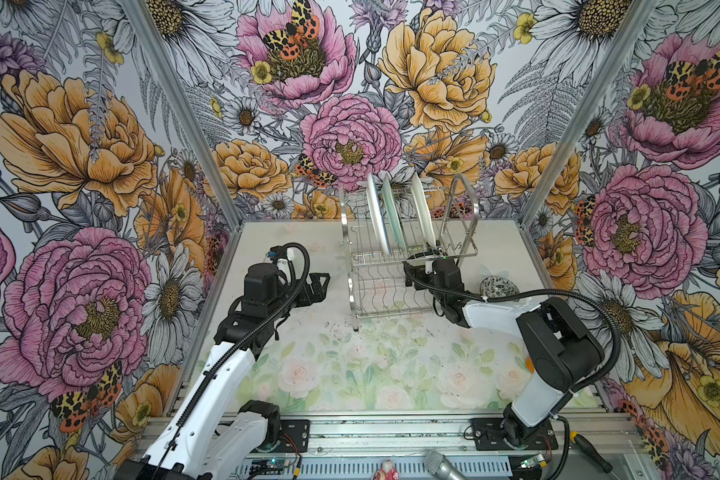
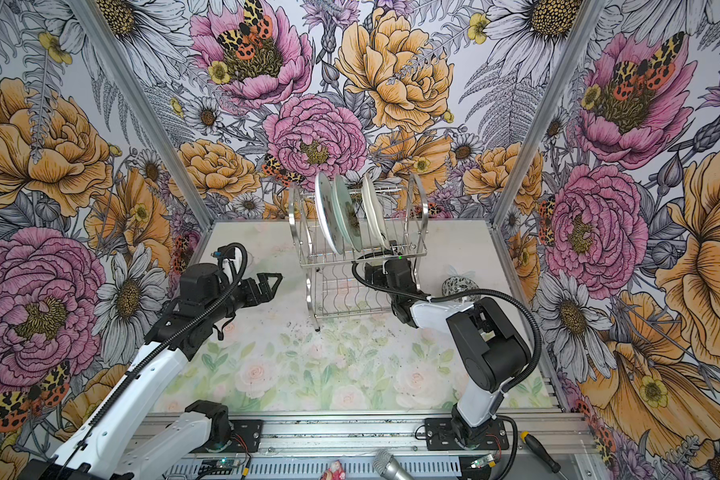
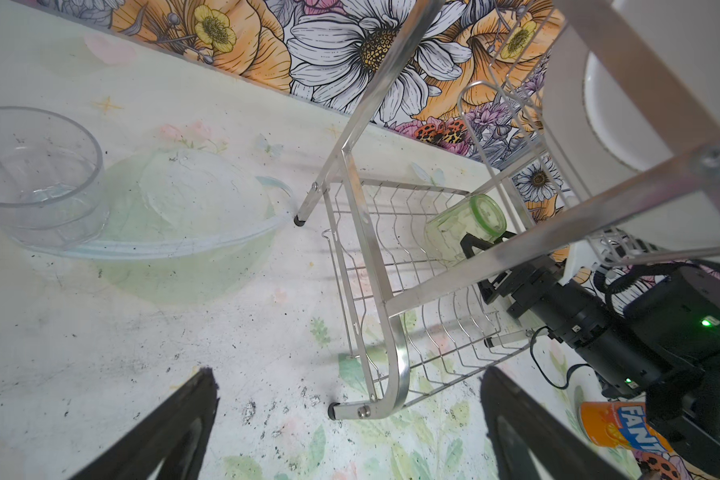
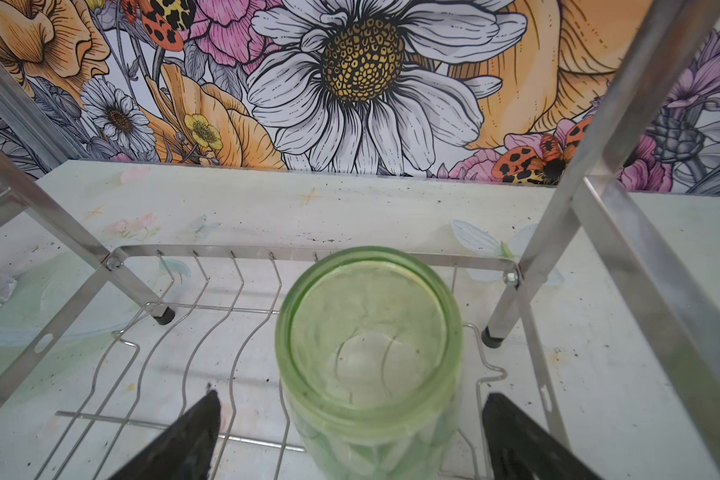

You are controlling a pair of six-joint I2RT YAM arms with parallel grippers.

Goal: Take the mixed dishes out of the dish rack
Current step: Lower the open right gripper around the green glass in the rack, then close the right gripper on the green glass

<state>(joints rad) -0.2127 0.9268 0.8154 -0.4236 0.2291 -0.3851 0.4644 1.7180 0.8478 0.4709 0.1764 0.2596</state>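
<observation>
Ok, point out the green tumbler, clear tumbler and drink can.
green tumbler [image 4: 368, 353], right wrist view, its round end
clear tumbler [image 3: 59, 224], left wrist view, front wall
drink can [image 3: 616, 428], left wrist view, orange label

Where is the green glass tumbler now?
Right wrist view: the green glass tumbler sits on the chrome wire dish rack's lower shelf, between the right gripper's open jaws.

**Both arms out, jaws spread wide**

In both top views the left arm [image 1: 221, 382] rises from lower left toward mid-frame, and the left gripper [image 1: 319, 284] is held level and agape. The right arm [image 1: 495, 316] is bent at the elbow right of centre, its forearm pointing left. The right gripper [image 4: 350, 397] is spread wide.
</observation>
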